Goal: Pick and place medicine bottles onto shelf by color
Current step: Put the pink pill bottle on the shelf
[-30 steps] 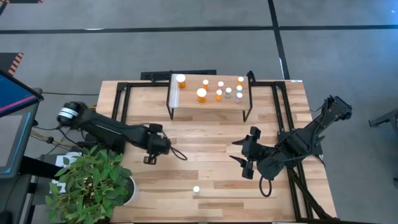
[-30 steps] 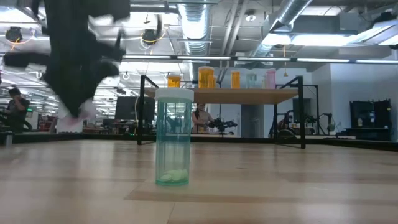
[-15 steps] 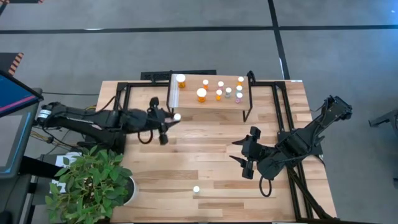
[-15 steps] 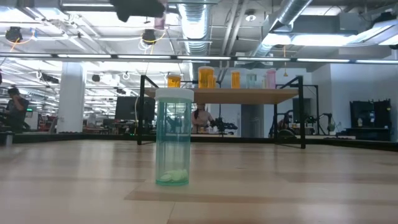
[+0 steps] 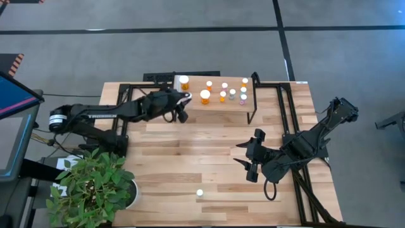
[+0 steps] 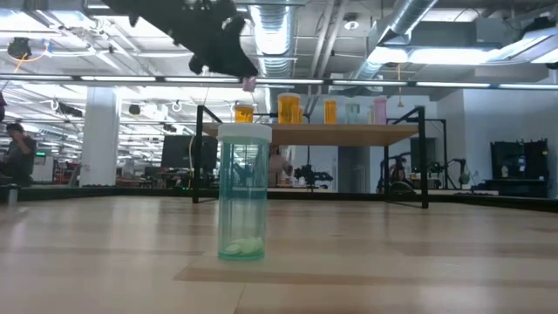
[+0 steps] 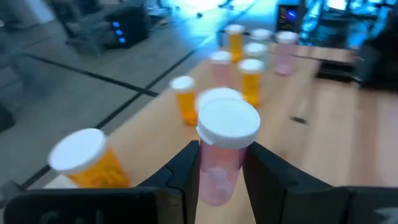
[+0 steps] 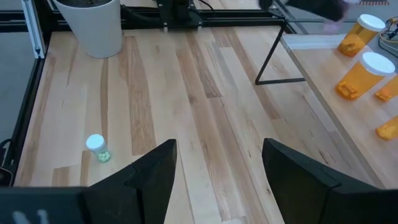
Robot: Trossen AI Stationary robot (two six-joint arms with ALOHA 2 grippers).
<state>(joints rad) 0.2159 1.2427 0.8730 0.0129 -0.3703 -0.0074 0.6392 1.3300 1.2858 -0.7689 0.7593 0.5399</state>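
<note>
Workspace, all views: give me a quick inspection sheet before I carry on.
Surface: wooden tabletop, mostly bare.
Job's things: orange and pale bottles stand on the shelf; one green bottle is alone near the front edge; a pink bottle is in the left gripper.
Clutter: potted plant at the front left corner.
Grippers: left gripper shut on the pink bottle at the shelf's left end; right gripper open, waiting over the table's right side.
Cables: a dark loop beneath the right arm.
Surroundings: a person far behind.

text: TROSSEN on the left arm | labels: none legible | signs: none legible
</note>
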